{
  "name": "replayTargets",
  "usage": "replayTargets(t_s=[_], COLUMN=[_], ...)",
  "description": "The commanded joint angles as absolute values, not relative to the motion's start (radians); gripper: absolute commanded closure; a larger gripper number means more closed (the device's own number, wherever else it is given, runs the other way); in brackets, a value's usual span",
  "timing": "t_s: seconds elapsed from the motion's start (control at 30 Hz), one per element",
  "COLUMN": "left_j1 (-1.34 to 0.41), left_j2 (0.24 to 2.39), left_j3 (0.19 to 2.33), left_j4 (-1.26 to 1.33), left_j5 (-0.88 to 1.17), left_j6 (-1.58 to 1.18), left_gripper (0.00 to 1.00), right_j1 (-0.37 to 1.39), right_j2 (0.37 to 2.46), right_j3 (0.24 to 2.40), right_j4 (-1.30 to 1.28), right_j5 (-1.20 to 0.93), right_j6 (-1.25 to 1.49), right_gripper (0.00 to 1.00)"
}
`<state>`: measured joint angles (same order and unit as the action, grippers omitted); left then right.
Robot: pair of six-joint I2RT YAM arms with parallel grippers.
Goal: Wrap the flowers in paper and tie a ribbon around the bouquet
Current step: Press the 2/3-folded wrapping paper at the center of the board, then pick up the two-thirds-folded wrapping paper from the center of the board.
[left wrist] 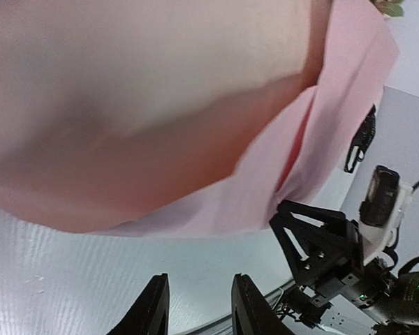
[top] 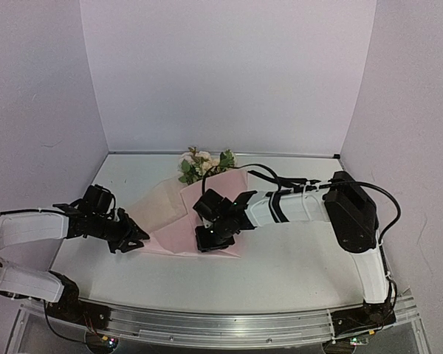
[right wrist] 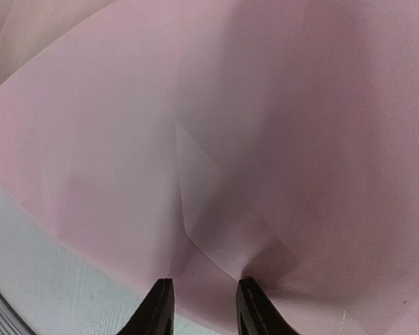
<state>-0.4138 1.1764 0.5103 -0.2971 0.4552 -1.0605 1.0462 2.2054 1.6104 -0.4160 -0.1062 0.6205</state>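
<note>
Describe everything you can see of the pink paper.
The paper is a thin, matte, light-pink sheet, creased and folded over itself, with a paler flap spread to the left. It lies on the table near the middle. The flowers stick out of its far end. The right hand is at its near edge, and appears to be touching the paper. The left hand stops just short of its left corner.

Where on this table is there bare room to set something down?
Bare: the near strip of table between paper and arm bases, and the far-left corner. Crowded: centre, with left claw, right claw and flowers.
</note>
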Motion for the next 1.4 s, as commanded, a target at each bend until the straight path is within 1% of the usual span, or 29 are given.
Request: replayTargets(t_s=[0.0, 0.23, 0.47, 0.8, 0.93, 1.0, 1.07, 1.13, 1.27, 1.37], left_j1=[-0.46, -0.515, -0.516, -0.512, -0.507, -0.505, -0.504, -0.503, -0.49, -0.477], left_j2=[1.219, 1.405, 1.49, 1.55, 1.534, 1.508, 1.455, 1.385, 1.268, 1.214], left_j3=[0.576, 0.591, 0.57, 0.536, 0.54, 0.556, 0.579, 0.596, 0.575, 0.532], left_j4=[-0.09, 0.04, 0.018, 0.006, -0.035, -0.076, -0.134, -0.213, -0.336, -0.382], left_j5=[0.52, 0.537, 0.452, 0.413, 0.405, 0.397, 0.378, 0.356, 0.304, 0.269], left_j6=[-1.077, -1.081, -1.088, -1.09, -1.085, -1.071, -1.053, -1.043, -1.058, -1.086], left_gripper=[0.7, 0.76, 0.78, 0.77, 0.77, 0.74, 0.7, 0.67, 0.65, 0.63], right_j1=[1.05, 1.056, 1.075, 1.113, 1.127, 1.128, 1.13, 1.13, 1.131, 1.134], right_j2=[2.217, 2.219, 2.252, 2.326, 2.353, 2.37, 2.389, 2.398, 2.412, 2.417], right_j3=[1.667, 1.702, 1.732, 1.832, 1.85, 1.86, 1.872, 1.876, 1.884, 1.885], right_j4=[-0.447, -0.461, -0.475, -0.549, -0.578, -0.596, -0.616, -0.63, -0.653, -0.662], right_j5=[-0.1, -0.112, -0.121, -0.088, -0.061, -0.057, -0.053, -0.042, -0.027, -0.023], right_j6=[0.611, 0.614, 0.609, 0.551, 0.532, 0.532, 0.534, 0.535, 0.541, 0.541], right_gripper=[0.68, 0.67, 0.67, 0.58, 0.56, 0.56, 0.56, 0.56, 0.55, 0.55])
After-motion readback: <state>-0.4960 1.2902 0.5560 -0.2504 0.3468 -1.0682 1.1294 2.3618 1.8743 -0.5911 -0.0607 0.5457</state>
